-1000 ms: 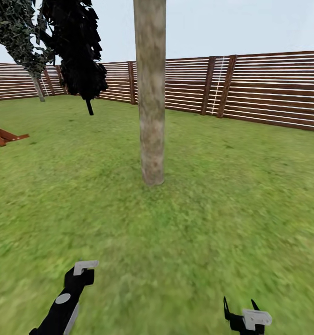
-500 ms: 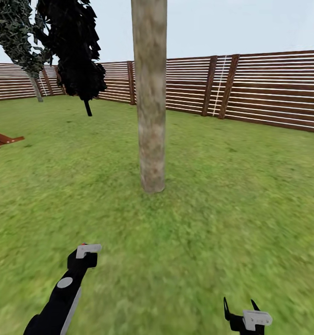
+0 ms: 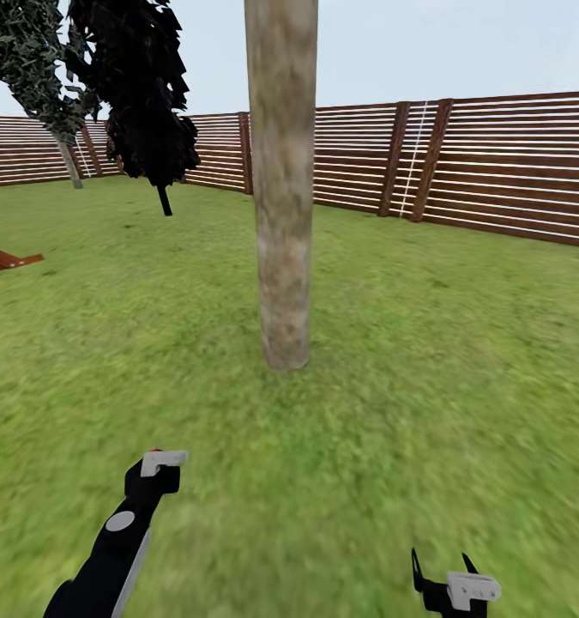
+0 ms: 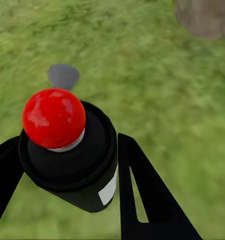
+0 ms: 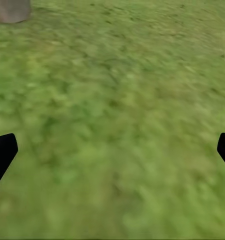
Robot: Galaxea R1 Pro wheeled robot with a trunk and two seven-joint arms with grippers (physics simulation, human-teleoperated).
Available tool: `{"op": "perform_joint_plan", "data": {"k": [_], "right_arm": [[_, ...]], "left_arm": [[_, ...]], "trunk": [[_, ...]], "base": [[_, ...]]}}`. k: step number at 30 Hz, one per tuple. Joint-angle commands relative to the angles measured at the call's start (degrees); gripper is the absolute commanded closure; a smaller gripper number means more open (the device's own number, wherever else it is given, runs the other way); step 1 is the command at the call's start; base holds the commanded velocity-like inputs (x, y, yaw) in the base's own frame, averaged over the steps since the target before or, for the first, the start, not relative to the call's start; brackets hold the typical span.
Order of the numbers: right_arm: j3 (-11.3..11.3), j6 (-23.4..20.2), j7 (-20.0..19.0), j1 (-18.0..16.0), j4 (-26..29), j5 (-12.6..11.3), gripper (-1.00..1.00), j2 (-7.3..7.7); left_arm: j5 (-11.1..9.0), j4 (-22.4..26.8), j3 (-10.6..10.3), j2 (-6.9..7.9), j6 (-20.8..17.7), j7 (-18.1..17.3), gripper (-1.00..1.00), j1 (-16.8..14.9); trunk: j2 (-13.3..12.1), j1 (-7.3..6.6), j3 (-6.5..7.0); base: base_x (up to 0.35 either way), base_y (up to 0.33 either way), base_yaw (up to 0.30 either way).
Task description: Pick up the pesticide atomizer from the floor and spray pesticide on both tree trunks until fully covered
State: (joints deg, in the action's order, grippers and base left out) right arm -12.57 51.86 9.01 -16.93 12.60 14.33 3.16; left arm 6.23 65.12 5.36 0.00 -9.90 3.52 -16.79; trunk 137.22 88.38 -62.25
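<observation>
One end effector, your left (image 4: 67, 165), is clamping the pesticide atomizer (image 4: 67, 155), nozzle pointing off to the left of the tree trunk (image 3: 282, 189); your right (image 5: 112, 150) is hanging open.

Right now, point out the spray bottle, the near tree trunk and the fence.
spray bottle (image 4: 67, 155), left wrist view, black body
tree trunk (image 3: 282, 197), head view, mid trunk
fence (image 3: 512, 167), head view, slats

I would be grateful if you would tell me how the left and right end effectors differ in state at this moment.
The left end effector is shut on the pesticide atomizer, its black fingers pressed to the bottle's sides; the right end effector is open, with only grass between its widely spread fingertips. In the head view, the left end effector reaches further toward the tree trunk than the right. Both hang above the lawn.
</observation>
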Motion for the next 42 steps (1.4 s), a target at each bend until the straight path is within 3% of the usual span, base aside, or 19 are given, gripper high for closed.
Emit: {"op": "perform_joint_plan", "data": {"k": [1, 13, 14, 15, 17, 19, 20, 24, 26, 29, 30, 32, 34, 36, 38, 40, 42], "right_arm": [[0.0, 0.0, -0.07, 0.02, -0.01, 0.0, -1.0, 0.0], [0.1, 0.0, -0.02, 0.11, 0.24, 0.0, -1.0, -0.42], [0.09, -0.07, -0.1, 0.06, 0.6, 0.0, -1.0, -0.69], [0.16, -0.92, -0.32, -0.96, 4.4, 0.0, -1.0, -1.07], [0.2, -4.87, -0.93, -2.48, 8.98, 0.02, -1.0, -1.12], [0.25, -11.77, -6.43, -4.09, 13.05, 0.07, -1.0, -1.14], [0.25, -14.61, -11.67, -5.02, 14.66, 0.08, -1.0, -1.14], [0.93, -27.69, -32.69, -10.66, 18.57, 1.56, -1.0, -1.14], [4.89, -33.37, -39.64, -13.61, 18.92, 5.35, -1.0, -1.14], [12.1, -36.6, -42.84, -16.36, 19.92, 8.68, -1.0, -1.27], [14.7, -36.94, -43.21, -16.8, 20.71, 8.95, -1.0, -1.86], [19.27, -37.27, -44.05, -17.25, 21.62, 9.21, -1.0, -4.45], [21.51, -37.4, -45.67, -17.84, 22.3, 9.34, -1.0, -6.25], [24.36, -38.15, -50.29, -18.86, 23.56, 9.44, -1.0, -7.13], [26.44, -41.85, -55.71, -19.57, 25.24, 9.48, -1.0, -7.35], [27.03, -44.33, -60.39, -19.81, 27.52, 9.55, -1.0, -7.3], [27.19, -45.02, -62.94, -19.87, 28.78, 9.57, -1.0, -7.23]], "left_arm": [[0.01, -0.04, 0.0, 0.0, 0.03, 0.0, 1.0, 0.0], [0.07, -1.06, -0.28, 0.56, 0.15, -0.72, 1.0, 0.7], [0.08, -3.58, -0.35, 0.74, 0.26, -2.98, 1.0, 0.4], [0.29, -9.8, -0.23, 3.03, 0.47, -11.37, 1.0, -0.55], [0.28, -11.32, -0.27, 5.44, 0.54, -15.9, 1.0, -1.52], [1.46, -11.98, -0.31, 7.59, 0.51, -22.58, 1.0, -2.03], [3.47, -12.09, -0.3, 8.24, 0.36, -26.83, 1.0, -2.36], [16.12, -13.84, -0.2, 8.8, -0.54, -44.51, 1.0, -6.15], [20.44, -14.84, -0.23, 8.79, -0.97, -50.71, 1.0, -8.04], [26.23, -15.23, -0.25, 8.72, -1.58, -55.92, 1.0, -9.44], [28.95, -15.46, -0.26, 8.67, -2.9, -56.87, 1.0, -9.94], [34.09, -15.85, -0.26, 8.67, -4.91, -60.37, 1.0, -10.47], [39.0, -15.95, -0.26, 8.37, -5.52, -63.82, 1.0, -10.99], [43.89, -15.98, -0.2, 8.03, -5.68, -65.11, 1.0, -11.28], [45.88, -15.99, -0.23, 7.72, -5.73, -66.76, 1.0, -11.45], [46.62, -15.99, -0.86, 7.12, -5.74, -68.96, 1.0, -11.64], [46.77, -16.03, -3.47, 6.86, -5.78, -69.83, 1.0, -12.63]], "trunk": [[0.0, 0.0, 0.0], [0.0, 0.0, 0.0], [0.0, 0.0, 0.0], [0.0, 0.0, 0.0], [0.0, 0.0, 0.0], [0.0, 0.0, 0.0], [0.0, 0.0, 0.0], [0.0, 0.0, 0.0], [0.0, 0.0, 0.0], [0.0, 0.0, 0.0], [0.0, 0.0, 0.0], [0.0, 0.0, 0.0], [0.0, 0.0, 0.0], [0.0, 0.0, 0.0], [0.0, 0.0, 0.0], [0.0, 0.0, 0.0], [0.0, 0.0, 0.0]], "base": [[0.091, 0.0, 0.002], [0.006, 0.0, 0.0], [0.0, 0.0, 0.0], [0.0, 0.0, 0.0], [0.0, 0.0, 0.0], [0.0, 0.0, 0.0], [0.0, 0.0, 0.0], [0.0, 0.0, 0.0], [0.0, 0.0, 0.0], [0.0, 0.0, 0.0], [0.0, 0.0, 0.0], [0.0, 0.0, 0.0], [0.0, 0.0, 0.0], [0.0, 0.0, 0.0], [0.0, 0.0, 0.0], [0.0, 0.0, 0.0], [0.0, 0.0, 0.0]]}}
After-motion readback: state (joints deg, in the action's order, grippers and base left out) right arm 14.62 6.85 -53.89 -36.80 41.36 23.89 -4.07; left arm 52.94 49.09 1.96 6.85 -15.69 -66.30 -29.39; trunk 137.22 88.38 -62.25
